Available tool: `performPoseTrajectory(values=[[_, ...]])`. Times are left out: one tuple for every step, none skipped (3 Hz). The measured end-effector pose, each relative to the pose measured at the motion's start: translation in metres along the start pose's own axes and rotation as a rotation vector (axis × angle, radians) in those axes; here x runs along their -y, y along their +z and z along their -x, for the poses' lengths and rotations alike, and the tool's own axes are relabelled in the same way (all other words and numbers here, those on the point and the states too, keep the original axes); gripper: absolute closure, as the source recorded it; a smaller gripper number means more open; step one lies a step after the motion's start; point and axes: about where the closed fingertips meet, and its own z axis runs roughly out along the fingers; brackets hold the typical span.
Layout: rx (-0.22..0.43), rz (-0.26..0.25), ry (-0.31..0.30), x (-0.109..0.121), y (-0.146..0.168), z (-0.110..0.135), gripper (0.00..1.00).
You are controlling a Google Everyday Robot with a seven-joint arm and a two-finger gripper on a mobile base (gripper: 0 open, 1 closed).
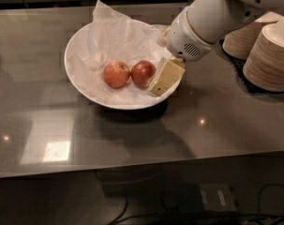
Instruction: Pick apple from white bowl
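Note:
The white bowl (80, 86), lined with crinkled white paper, sits on the grey counter at centre left. Two apples lie side by side in it. The darker deep-red apple (142, 73) is on the right. A paler pinkish-orange apple (116, 73) is on its left, touching it. My gripper (163, 78) reaches in from the upper right on a white arm. Its cream-coloured finger (166, 77) hangs over the bowl's right rim, just right of the deep-red apple and close beside it.
Stacks of beige disposable bowls (272, 55) stand at the right edge of the counter, behind the arm. The grey counter (216, 125) runs to a front edge low in the view, with dark floor and cables below.

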Motion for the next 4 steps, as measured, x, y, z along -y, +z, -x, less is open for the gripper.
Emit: performPoseTrajectory(values=[[0.033, -0.014, -0.016, 0.015, 0.007, 0.006, 0.28], [0.059, -0.020, -0.033, 0.024, 0.016, 0.009, 0.20], [0.069, -0.018, -0.036, 0.028, 0.029, 0.005, 0.17], [0.066, -0.008, -0.045, 0.033, 0.045, 0.001, 0.20]])
